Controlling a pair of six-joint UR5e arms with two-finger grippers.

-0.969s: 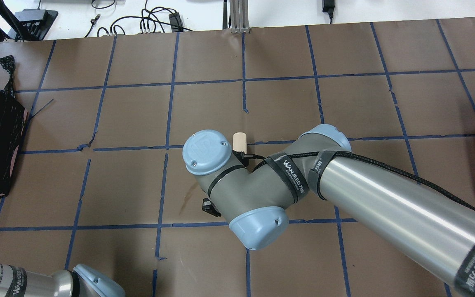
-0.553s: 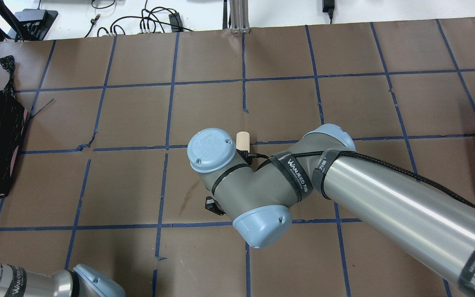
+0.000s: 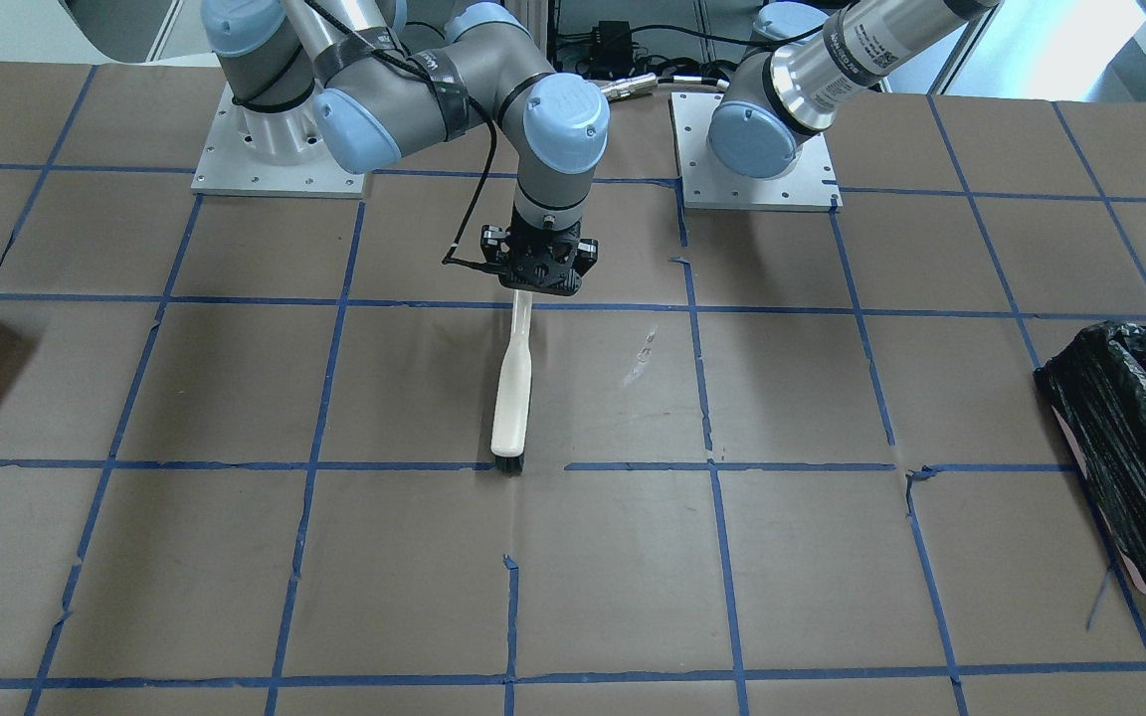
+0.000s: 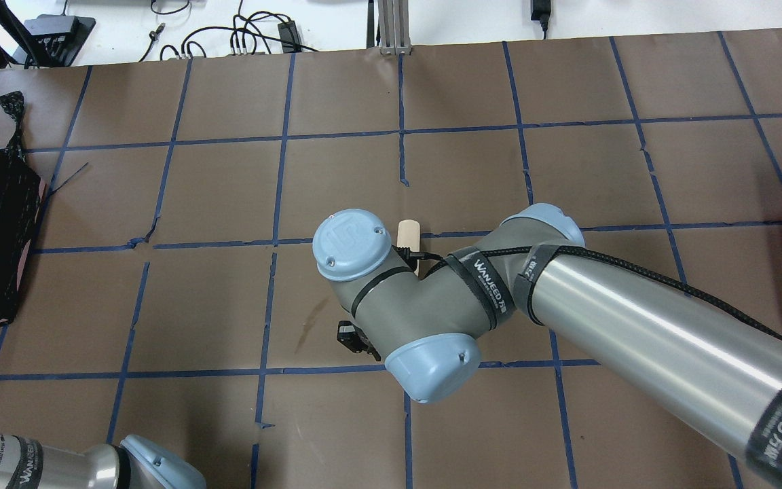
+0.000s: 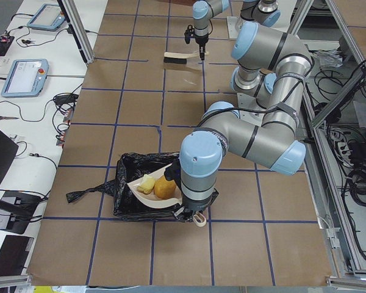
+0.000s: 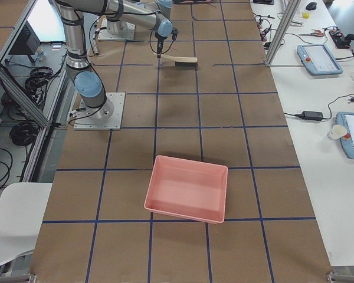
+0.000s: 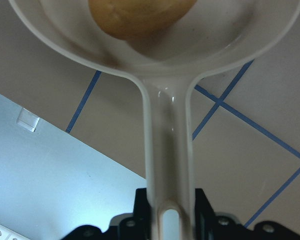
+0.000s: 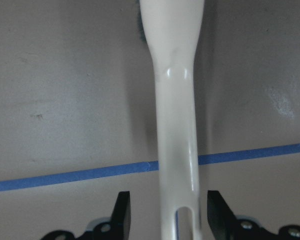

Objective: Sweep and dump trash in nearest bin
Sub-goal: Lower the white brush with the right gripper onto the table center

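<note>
The trash sits low in the centre of the left-side view. A pale yellow scrap (image 5: 147,183) and an orange-brown lump (image 5: 165,187) lie side by side on a white dustpan (image 5: 151,200). A third piece cannot be made out. The pan is held over the bin (image 5: 123,183), a container lined with a crinkled black bag. The pan hides most of the bin's inside, so I cannot tell what is in it.

The left gripper (image 7: 171,200) is clamped onto the pan's handle, with both jaws pressed against it.

Likely risks: if the pan tips before its lip is over the bag's mouth, the rounded lump could roll off onto the table (image 5: 232,244). The loose bag could also fold inward and block the drop. The narrow handle might twist in the grip as the weight shifts.

At the top of the same view a brush (image 3: 511,398) lies flat on the table. The right gripper (image 8: 169,215) straddles its handle. Its jaws stand apart with a gap on each side, so it grips nothing.

At the lower centre of the right-side view is an open-topped pink box (image 6: 186,188), well apart from the trash.
</note>
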